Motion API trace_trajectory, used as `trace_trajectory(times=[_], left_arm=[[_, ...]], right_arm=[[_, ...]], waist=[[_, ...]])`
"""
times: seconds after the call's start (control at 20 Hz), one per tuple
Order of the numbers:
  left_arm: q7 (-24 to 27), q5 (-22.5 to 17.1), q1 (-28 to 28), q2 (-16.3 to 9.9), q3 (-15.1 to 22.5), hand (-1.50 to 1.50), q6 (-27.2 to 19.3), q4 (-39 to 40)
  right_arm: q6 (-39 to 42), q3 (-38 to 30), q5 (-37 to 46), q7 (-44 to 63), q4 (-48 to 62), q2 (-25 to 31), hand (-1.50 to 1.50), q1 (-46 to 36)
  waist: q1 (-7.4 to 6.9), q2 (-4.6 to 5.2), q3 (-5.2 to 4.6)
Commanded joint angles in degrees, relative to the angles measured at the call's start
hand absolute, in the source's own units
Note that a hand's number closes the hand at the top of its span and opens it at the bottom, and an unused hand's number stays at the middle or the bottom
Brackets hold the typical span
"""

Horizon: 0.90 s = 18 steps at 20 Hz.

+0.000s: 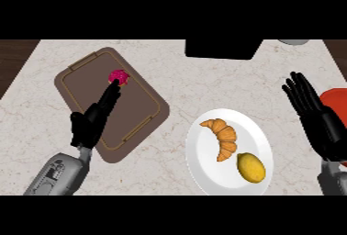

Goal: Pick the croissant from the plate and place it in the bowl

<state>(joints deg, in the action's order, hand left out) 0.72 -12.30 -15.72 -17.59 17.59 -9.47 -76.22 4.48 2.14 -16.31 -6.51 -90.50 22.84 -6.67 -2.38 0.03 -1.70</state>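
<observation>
An orange-brown croissant [224,137] lies on the upper left part of a white plate [203,158], with a yellow lemon [251,167] below it on the same plate. A red bowl [336,100] shows only partly at the right edge, behind my right hand. My right hand [313,112] is open with straight fingers pointing up, to the right of the plate and apart from it. My left hand [95,117] is open over the brown tray, its fingertips reaching a small pink object [120,75].
A brown tray [139,124] with rounded corners lies at the left on the marble counter. A black block [224,48] stands at the counter's far edge, and a pale round object [295,41] peeks in at the top right.
</observation>
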Motion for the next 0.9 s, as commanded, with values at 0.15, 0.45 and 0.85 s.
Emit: trace_trajectory(times=[0.15,0.45,0.85], left_arm=[[-1.9,-3.8,2.0,3.2,-1.2,0.0,1.3,-5.1],[-1.0,-7.8,7.5,4.7,-0.4,0.0,4.1,-7.0],[-3.5,-6.6,7.7,5.0,0.4,0.0,3.7,-9.6]], right_arm=[[-8.0,7.0,15.9,2.0,-5.9,-0.2,1.5,-0.5],[-30.7,7.8,32.8,7.1,-9.5,-6.6,-1.5,9.8],[-22.3,23.6,56.3,18.7,-17.7,0.8,-1.5,10.0]], waist=[[2.07,-0.23,1.66],[3.35,-0.56,1.59],[2.92,-0.54,1.39]])
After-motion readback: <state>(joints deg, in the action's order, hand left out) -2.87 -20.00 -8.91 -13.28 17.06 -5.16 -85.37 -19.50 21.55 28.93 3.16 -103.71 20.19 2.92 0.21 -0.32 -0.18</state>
